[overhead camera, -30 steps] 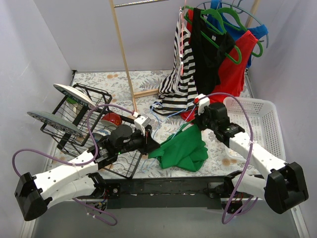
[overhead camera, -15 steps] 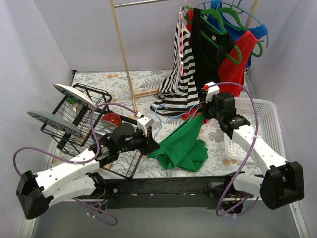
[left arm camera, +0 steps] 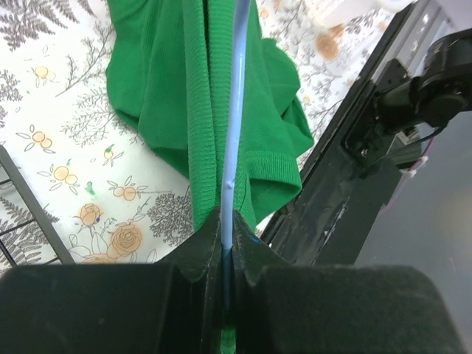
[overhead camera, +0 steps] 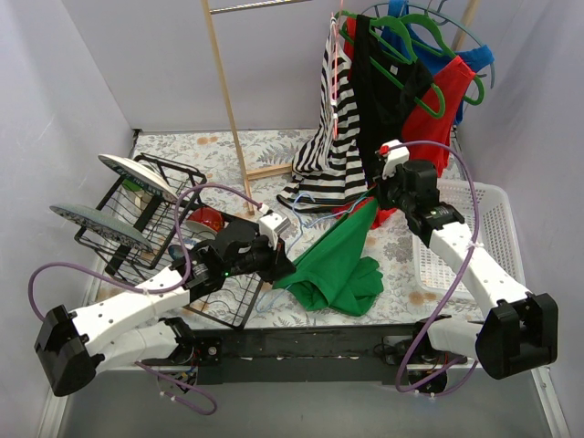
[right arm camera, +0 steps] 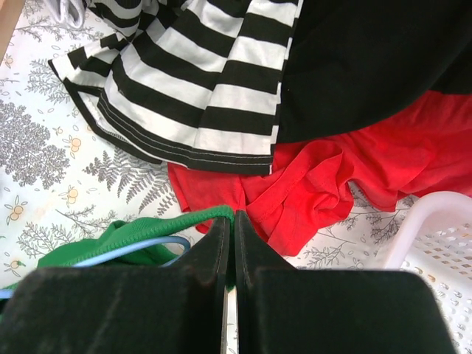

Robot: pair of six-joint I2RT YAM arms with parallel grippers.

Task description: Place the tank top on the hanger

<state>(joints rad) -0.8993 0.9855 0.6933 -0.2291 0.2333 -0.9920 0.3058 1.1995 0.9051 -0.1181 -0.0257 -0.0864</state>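
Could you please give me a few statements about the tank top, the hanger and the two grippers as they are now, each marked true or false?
1. The left gripper is shut on the wire of the hanger. True.
2. The right gripper is open and holds nothing. False: it is shut on an edge of the tank top.
3. The tank top hangs from the clothes rail at the back. False: it is bunched on the table, with one end drawn up to the right gripper.
4. In the left wrist view, the hanger's wire runs alongside a ribbed edge of the tank top. True.
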